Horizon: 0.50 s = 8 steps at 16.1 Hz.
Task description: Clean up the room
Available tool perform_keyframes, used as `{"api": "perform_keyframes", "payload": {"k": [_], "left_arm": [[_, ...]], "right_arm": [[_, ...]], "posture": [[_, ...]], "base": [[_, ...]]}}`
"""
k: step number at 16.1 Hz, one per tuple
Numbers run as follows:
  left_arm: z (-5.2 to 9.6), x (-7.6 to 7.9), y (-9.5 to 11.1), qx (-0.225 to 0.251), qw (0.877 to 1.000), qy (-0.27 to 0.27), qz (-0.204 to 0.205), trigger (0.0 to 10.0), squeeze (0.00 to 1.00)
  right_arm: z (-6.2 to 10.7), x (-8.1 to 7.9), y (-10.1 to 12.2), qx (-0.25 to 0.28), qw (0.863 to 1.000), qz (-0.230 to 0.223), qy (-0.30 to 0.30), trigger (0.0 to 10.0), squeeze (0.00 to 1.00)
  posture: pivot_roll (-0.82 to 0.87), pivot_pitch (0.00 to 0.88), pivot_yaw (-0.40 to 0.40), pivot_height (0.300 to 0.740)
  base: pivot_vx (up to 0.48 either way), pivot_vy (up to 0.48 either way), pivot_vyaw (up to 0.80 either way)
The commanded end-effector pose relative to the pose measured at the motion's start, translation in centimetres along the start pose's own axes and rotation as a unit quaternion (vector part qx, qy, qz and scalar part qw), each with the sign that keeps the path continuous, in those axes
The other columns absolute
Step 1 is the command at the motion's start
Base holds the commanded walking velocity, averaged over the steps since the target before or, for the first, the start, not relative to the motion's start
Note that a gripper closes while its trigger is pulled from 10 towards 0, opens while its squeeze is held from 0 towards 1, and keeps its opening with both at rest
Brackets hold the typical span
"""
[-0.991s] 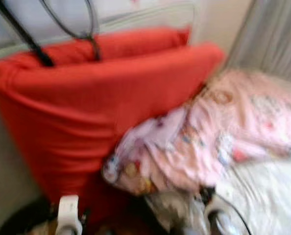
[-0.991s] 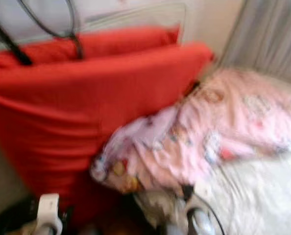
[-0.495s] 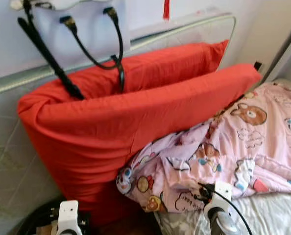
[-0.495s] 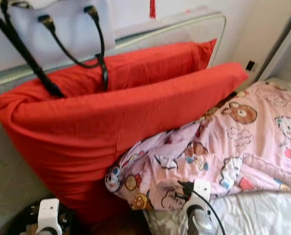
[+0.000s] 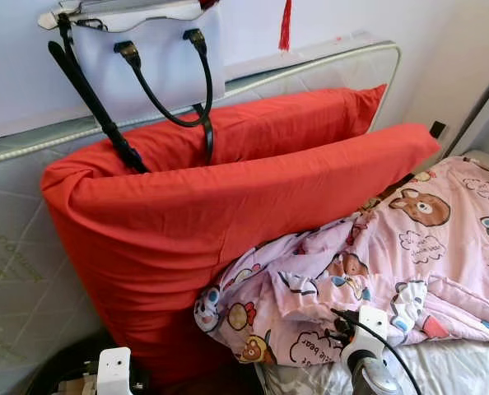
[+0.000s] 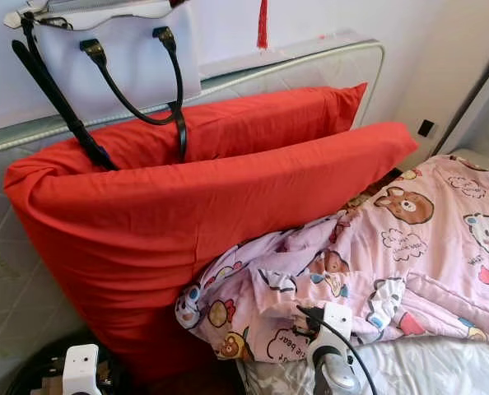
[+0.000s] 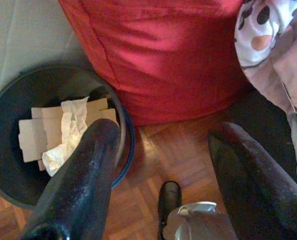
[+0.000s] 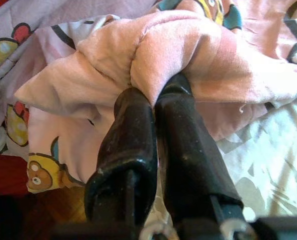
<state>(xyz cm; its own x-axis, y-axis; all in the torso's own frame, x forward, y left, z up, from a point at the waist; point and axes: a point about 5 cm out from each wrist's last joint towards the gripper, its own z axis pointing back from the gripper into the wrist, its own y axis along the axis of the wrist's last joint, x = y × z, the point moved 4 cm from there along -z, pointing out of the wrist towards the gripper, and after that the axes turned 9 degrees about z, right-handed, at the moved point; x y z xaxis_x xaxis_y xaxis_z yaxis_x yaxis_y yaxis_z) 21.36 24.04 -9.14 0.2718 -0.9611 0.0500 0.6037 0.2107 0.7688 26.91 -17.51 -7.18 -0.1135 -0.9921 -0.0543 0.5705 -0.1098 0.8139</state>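
A pink cartoon-print blanket (image 5: 409, 255) lies crumpled on the bed, its corner bunched against a big folded red cushion (image 5: 228, 206). My right gripper (image 8: 156, 92) is shut on a fold of that blanket (image 8: 153, 50) near the bed's edge; the pink cloth is pinched between the black fingers (image 8: 133, 125). My left gripper (image 7: 163, 135) hangs open over the wooden floor beside a dark round bin (image 7: 53, 82) holding cardboard and crumpled paper (image 7: 71, 127). Nothing is between its fingers.
The red cushion leans on an upright mattress (image 5: 14, 247) against the wall. A white handbag (image 5: 146, 49) with black handles sits on top. A pale sheet (image 5: 467, 370) covers the bed at the lower right. Parquet floor (image 7: 173, 160) lies between bin and bed.
The view was blurred a second ago and is sharp now; the camera has shifted a little. Both arms stay at the bottom of the picture, and the blanket lies as before.
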Motion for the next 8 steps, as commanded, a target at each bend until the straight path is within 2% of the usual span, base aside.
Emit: {"api": "perform_keyframes", "payload": {"k": [1, 6, 8], "left_arm": [[0.1, -0.2, -0.5, -0.009, 1.0, 0.003, 0.0, 10.0, 0.0], [0.2, -0.3, -0.6, -0.012, 1.0, 0.001, -0.003, 10.0, 0.0], [0.2, -0.2, -0.5, -0.008, 1.0, -0.001, -0.005, 10.0, 0.0]], "right_arm": [[0.1, 0.3, -0.3, -0.007, 1.0, 0.002, -0.008, 10.0, 0.0], [0.0, 1.7, 0.6, 0.014, 0.999, 0.008, -0.052, 10.0, 0.0], [-0.1, 1.9, 1.2, 0.023, 0.998, 0.008, -0.054, 10.0, 0.0]], "posture": [[0.08, 0.0, -0.053, 0.74], [0.07, 0.0, -0.046, 0.74], [0.07, 0.0, -0.046, 0.74]], "base": [[0.0, 0.0, 0.0], [0.0, 0.0, 0.0], [-0.255, 0.0, 0.0]]}}
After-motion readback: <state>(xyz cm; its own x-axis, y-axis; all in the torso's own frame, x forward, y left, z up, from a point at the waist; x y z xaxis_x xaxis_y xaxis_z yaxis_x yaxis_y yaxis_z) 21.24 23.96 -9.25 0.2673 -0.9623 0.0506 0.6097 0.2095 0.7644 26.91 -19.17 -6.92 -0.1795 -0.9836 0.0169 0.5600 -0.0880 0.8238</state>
